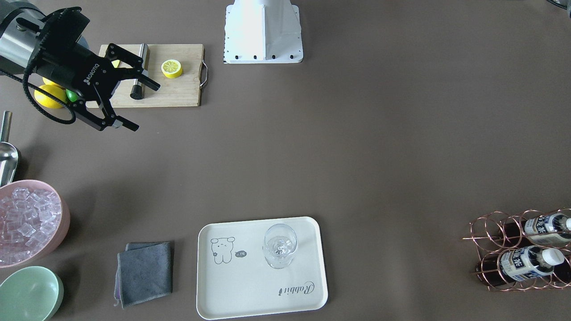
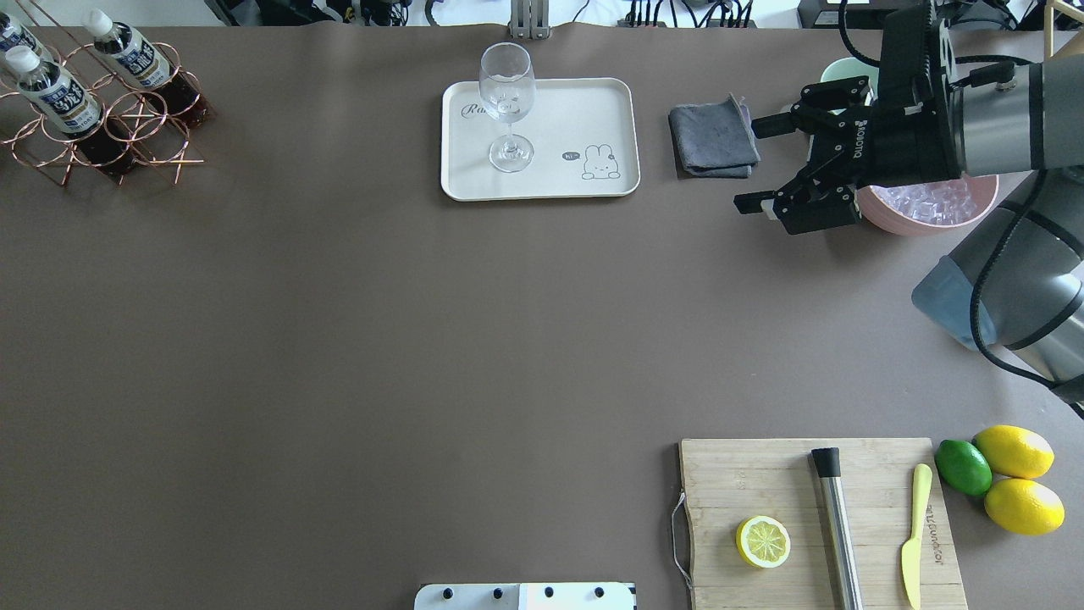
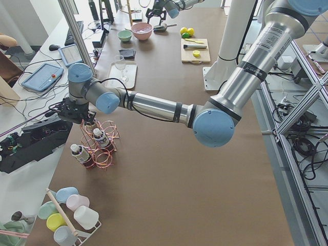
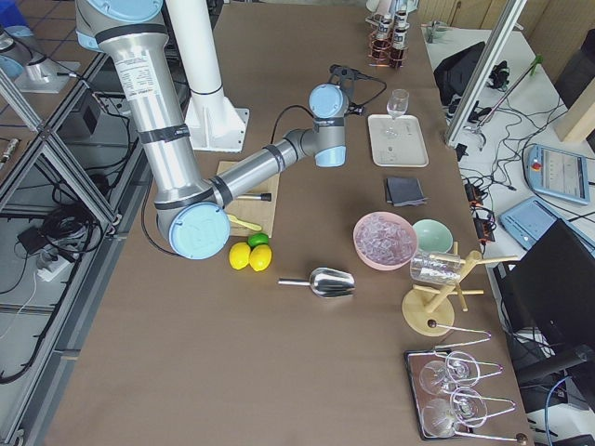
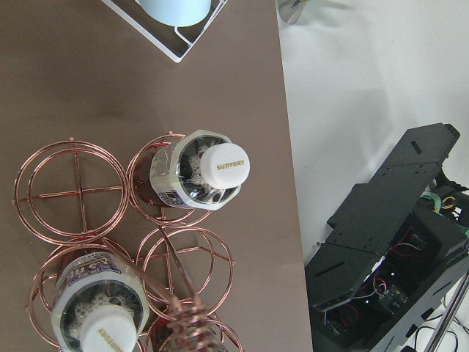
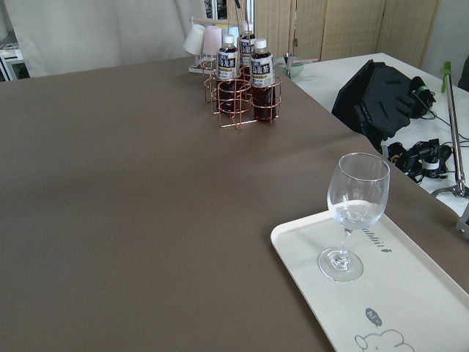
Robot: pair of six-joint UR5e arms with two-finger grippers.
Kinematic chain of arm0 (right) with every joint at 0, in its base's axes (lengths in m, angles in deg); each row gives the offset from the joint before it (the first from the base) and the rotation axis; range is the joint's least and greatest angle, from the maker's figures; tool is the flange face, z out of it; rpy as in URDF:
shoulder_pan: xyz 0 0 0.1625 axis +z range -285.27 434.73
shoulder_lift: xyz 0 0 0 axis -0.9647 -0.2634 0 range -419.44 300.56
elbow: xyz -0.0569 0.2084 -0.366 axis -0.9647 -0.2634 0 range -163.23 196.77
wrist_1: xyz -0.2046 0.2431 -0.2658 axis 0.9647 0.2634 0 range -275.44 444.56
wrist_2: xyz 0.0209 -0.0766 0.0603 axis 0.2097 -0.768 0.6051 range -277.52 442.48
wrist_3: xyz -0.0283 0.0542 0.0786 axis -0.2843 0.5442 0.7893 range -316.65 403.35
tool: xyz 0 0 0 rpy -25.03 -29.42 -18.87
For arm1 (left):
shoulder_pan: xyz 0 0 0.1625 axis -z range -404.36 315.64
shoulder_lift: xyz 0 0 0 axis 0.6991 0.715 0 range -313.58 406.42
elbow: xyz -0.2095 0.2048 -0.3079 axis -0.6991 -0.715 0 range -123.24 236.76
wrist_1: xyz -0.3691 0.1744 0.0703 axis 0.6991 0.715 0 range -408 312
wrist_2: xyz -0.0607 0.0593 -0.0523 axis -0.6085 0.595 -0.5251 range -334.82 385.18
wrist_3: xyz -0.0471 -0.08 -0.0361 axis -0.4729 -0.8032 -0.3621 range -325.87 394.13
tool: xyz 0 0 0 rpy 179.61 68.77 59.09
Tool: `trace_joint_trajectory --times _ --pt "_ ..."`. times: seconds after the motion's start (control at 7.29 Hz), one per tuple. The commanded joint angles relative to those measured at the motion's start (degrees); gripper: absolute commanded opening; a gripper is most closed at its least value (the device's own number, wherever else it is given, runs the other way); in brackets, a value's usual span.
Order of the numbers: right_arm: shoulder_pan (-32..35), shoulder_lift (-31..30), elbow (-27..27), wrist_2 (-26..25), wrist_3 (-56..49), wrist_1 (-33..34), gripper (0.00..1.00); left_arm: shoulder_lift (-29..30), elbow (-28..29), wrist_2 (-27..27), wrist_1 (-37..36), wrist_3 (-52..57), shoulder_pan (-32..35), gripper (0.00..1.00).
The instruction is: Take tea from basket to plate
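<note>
The copper wire basket [image 2: 127,127] stands at the table's far left corner and holds three tea bottles with white caps; two show clearly [image 2: 51,89] [image 2: 127,51]. The left wrist view looks straight down on the basket [image 5: 62,191] and on two bottles [image 5: 201,172] [image 5: 99,312]; no fingers show there. My left gripper [image 3: 76,111] hangs over the basket's far end; it is mostly open. The cream plate [image 2: 576,110] bears a wine glass [image 2: 506,93]. My right gripper [image 2: 749,165] is open and empty, hovering high over the table.
A grey cloth [image 2: 713,135] lies right of the plate, beside a pink bowl of ice [image 2: 927,207] and a green bowl [image 1: 29,292]. A cutting board [image 2: 762,474] carries a lemon half, a muddler and a knife. Lemons and a lime [image 2: 1012,474] lie beside it.
</note>
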State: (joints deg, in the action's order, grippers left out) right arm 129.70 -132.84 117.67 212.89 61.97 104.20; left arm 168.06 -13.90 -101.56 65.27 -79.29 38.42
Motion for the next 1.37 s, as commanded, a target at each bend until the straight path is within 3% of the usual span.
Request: trace_joint_trajectory --times 0.0,0.14,0.27,0.55,0.82,0.96,1.23 --pt "-4.07 0.1 -10.85 -8.13 10.58 -24.73 1.0 0.01 -0.35 -0.17 -0.07 -1.19 0.2 0.34" --pt "-5.21 0.1 -12.98 -10.42 12.64 -29.17 1.0 0.01 -0.7 -0.43 -0.07 -1.19 0.54 0.17" --pt "-5.83 0.1 -13.18 -9.92 12.83 -29.22 1.0 0.01 -1.23 -1.48 -0.33 -1.37 0.72 0.0" --pt "-9.43 1.32 -13.79 -9.57 12.49 -28.78 1.0 -0.08 -2.81 -2.79 -0.76 -0.93 2.64 0.0" --pt "-9.44 1.86 -13.71 -5.46 13.01 -27.3 1.0 -0.52 -6.83 -9.45 -2.07 -0.23 5.72 0.0" --pt "-9.01 1.95 -13.62 -2.83 12.75 -26.94 1.0 -0.69 -12.08 -9.92 -5.31 1.69 5.82 0.0" --pt "-8.65 2.99 -13.53 -2.54 12.57 -27.02 0.98 -5.07 -28.13 -10.11 -22.11 18.32 5.04 0.0"
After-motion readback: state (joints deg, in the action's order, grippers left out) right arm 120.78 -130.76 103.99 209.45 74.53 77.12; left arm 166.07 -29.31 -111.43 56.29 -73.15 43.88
